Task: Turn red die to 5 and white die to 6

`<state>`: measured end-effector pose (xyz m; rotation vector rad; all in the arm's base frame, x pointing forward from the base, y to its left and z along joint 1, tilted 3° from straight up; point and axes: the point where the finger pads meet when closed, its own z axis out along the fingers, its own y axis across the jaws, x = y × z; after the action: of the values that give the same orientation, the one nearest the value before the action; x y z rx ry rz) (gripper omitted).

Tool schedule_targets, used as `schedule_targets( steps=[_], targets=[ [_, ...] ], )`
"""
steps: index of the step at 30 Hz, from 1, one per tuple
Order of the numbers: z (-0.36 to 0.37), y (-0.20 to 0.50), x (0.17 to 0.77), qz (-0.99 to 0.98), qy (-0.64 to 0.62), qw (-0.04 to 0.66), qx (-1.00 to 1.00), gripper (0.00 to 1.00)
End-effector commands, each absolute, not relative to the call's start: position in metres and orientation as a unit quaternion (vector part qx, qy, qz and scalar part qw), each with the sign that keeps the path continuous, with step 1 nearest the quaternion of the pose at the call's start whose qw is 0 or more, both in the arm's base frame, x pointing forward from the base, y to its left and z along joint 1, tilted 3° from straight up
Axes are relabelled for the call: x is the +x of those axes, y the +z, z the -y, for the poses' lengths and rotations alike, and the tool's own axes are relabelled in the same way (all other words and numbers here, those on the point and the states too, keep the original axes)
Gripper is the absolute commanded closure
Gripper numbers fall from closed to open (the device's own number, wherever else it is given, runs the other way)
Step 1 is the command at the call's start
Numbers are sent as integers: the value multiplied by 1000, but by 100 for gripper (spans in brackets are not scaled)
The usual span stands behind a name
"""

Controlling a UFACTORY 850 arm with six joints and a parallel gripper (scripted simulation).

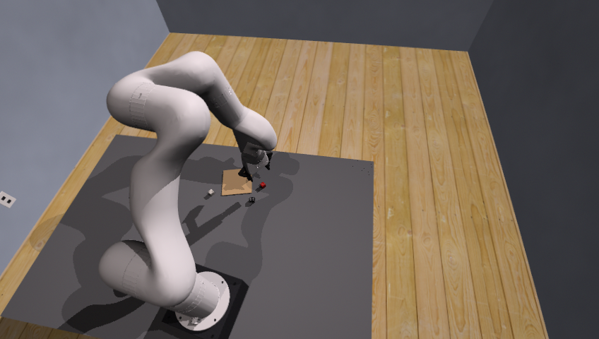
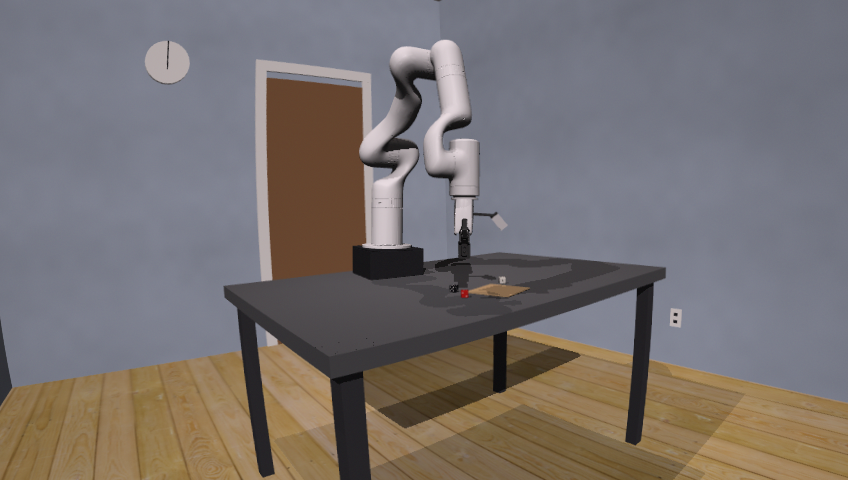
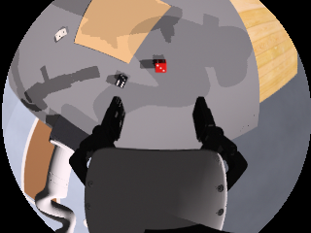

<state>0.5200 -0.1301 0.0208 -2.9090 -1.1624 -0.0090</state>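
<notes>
The red die [image 1: 262, 184] [image 2: 464, 293] [image 3: 161, 66] lies on the table just off the tan mat's [image 1: 230, 179] [image 2: 505, 290] [image 3: 113, 19] right edge. The white die [image 1: 210, 191] [image 2: 502, 279] [image 3: 61, 34] lies on the table on the mat's other side. The black die [image 1: 251, 199] [image 2: 454, 288] [image 3: 120, 80] lies on the table near the red die. My gripper [image 1: 256, 171] [image 2: 462, 249] [image 3: 158, 104] is open and empty. It hangs well above the table, over the mat's edge near the red die.
The dark table [image 1: 311, 251] [image 2: 333, 321] carries the arm's black base [image 2: 386, 261] at one side. The table's far edge borders the wooden floor [image 1: 420, 167].
</notes>
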Motion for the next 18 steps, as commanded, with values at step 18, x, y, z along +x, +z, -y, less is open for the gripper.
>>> schedule_targets(
  steps=[18],
  targets=[
    [129,11,520,654,-19,13,-756,0]
  ],
)
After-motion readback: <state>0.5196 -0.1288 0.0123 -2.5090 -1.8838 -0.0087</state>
